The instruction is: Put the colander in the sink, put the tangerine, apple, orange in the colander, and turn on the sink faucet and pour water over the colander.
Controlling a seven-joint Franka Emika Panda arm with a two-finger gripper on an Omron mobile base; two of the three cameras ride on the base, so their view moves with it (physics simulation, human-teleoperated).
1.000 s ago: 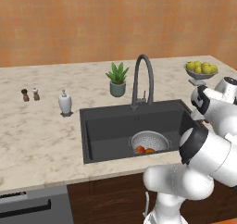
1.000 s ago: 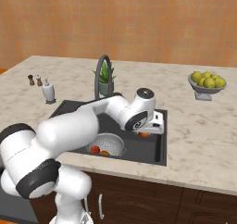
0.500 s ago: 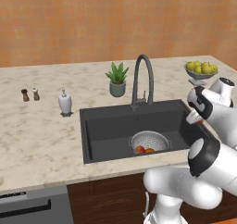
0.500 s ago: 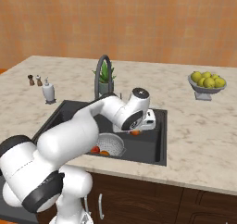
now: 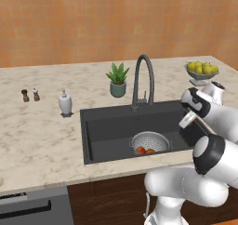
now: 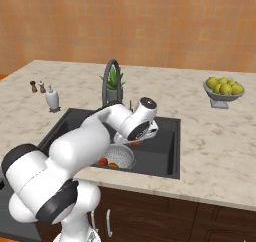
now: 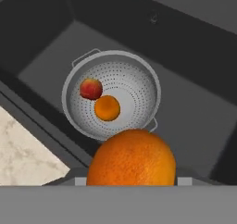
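Note:
The silver colander (image 7: 139, 86) sits in the dark sink (image 7: 194, 112), near its front wall. Inside it lie the red apple (image 7: 91, 88) and the small tangerine (image 7: 107, 108). My gripper (image 6: 136, 142) is shut on the orange (image 7: 132, 158), which hangs above the basin just beside the colander's rim and hides the fingertips in the hand view. From the left base view, the colander (image 5: 149, 140) lies right of centre in the sink (image 5: 111, 126), and the dark gooseneck faucet (image 5: 142, 80) stands behind it. No water is running.
A grey footed bowl of lemons (image 5: 201, 69) stands on the counter at the back right. A potted plant (image 5: 117, 79) is left of the faucet. A soap bottle (image 5: 65, 103) and two small shakers (image 5: 30, 95) stand further left.
My hand has carried the orange leftward from the sink's right side to over the basin, close to the colander. The fruits in the colander have not moved.

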